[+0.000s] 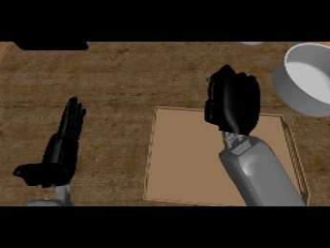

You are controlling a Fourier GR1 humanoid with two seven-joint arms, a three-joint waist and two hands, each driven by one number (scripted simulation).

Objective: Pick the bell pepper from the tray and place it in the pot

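The bell pepper point(208, 79) shows only as a small speck of green at the upper left edge of the right hand; the rest of it is hidden behind that hand, so its shape and exact position cannot be made out.

Going from the left: the left hand point(62, 140) is over the bare counter point(125, 77), well apart from everything else, its fingers point(72, 114) straight and held together, pointing up toward the far edge, holding nothing. Its thumb sticks out to the left, low in the view.

Further right lies the tray point(185, 160), a flat tan rectangle with a low rim (its right rim is the clearest). The grey right forearm crosses it from the lower edge.

The right hand point(232, 101) is above the tray's far edge, partly over the tray and partly over the counter beyond. Seen from the back, it is bunched into a dark mass, fingers curled downward around the pepper, with that green speck peeking out beside them.

At the far right stands the pot point(296, 92), grey with a pale inside, cut off by the view's right edge. It is near the hand but apart from it, just beyond the tray's far right corner.
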